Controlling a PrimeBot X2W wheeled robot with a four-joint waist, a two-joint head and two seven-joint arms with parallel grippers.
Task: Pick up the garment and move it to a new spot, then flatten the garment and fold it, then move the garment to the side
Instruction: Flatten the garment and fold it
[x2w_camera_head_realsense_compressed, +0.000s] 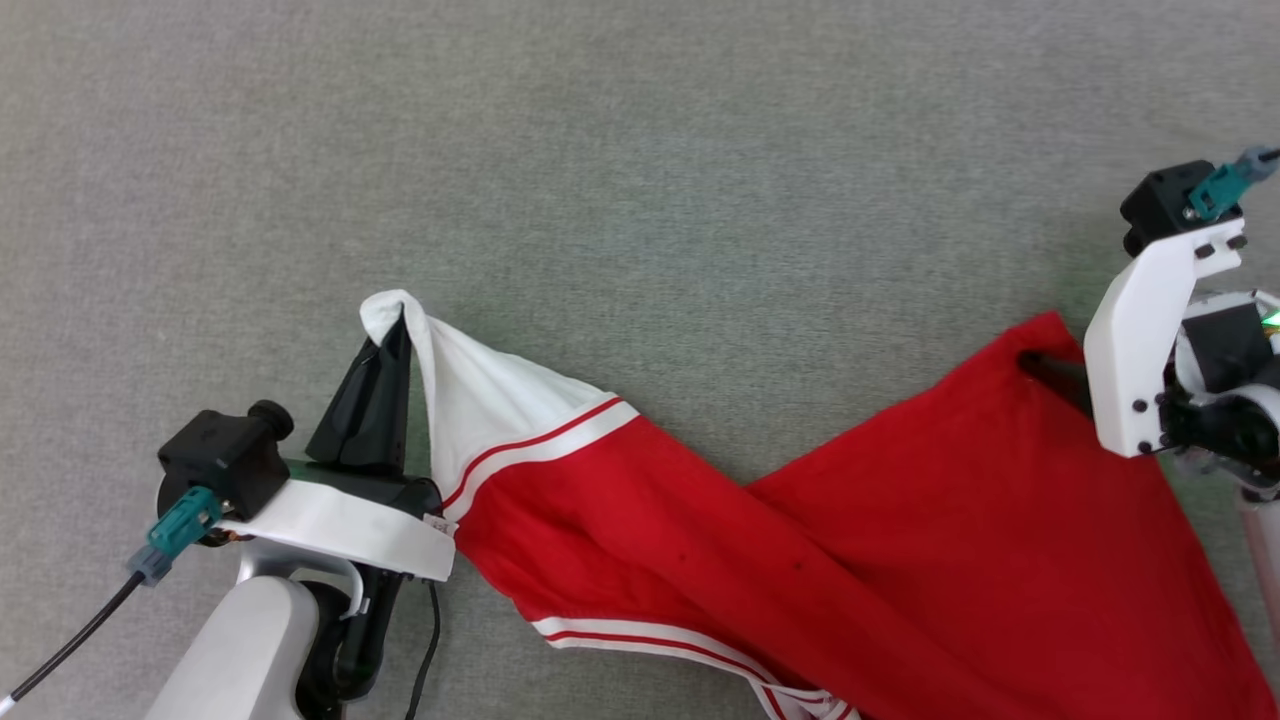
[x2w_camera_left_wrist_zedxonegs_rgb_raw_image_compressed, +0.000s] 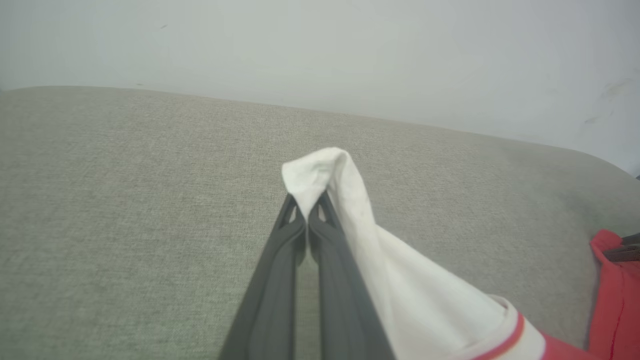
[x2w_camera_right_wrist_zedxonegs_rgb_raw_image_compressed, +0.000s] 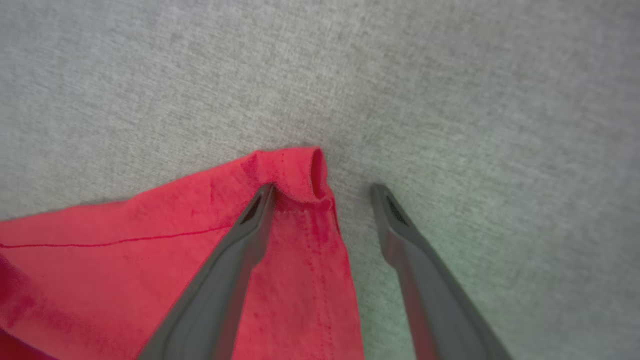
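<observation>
The garment (x2w_camera_head_realsense_compressed: 800, 560) is a red shirt with a white sleeve and red-and-white striped trim, lying twisted across the grey fabric surface. My left gripper (x2w_camera_head_realsense_compressed: 395, 335) is shut on the tip of the white sleeve (x2w_camera_left_wrist_zedxonegs_rgb_raw_image_compressed: 400, 270) and holds it raised off the surface; the left wrist view has the fingertips (x2w_camera_left_wrist_zedxonegs_rgb_raw_image_compressed: 306, 207) pinched together on the white cloth. At the right, my right gripper (x2w_camera_right_wrist_zedxonegs_rgb_raw_image_compressed: 324, 190) stands open at a red hemmed corner of the garment (x2w_camera_right_wrist_zedxonegs_rgb_raw_image_compressed: 125, 280). One finger (x2w_camera_right_wrist_zedxonegs_rgb_raw_image_compressed: 250, 235) rests over the red cloth, the other over bare surface. Its dark finger (x2w_camera_head_realsense_compressed: 1050, 375) lies on the red corner.
The grey fabric surface (x2w_camera_head_realsense_compressed: 640, 150) stretches wide beyond the garment. Its far edge meets a pale wall (x2w_camera_left_wrist_zedxonegs_rgb_raw_image_compressed: 320, 50) in the left wrist view. A black cable (x2w_camera_head_realsense_compressed: 70, 645) trails from my left wrist at the lower left.
</observation>
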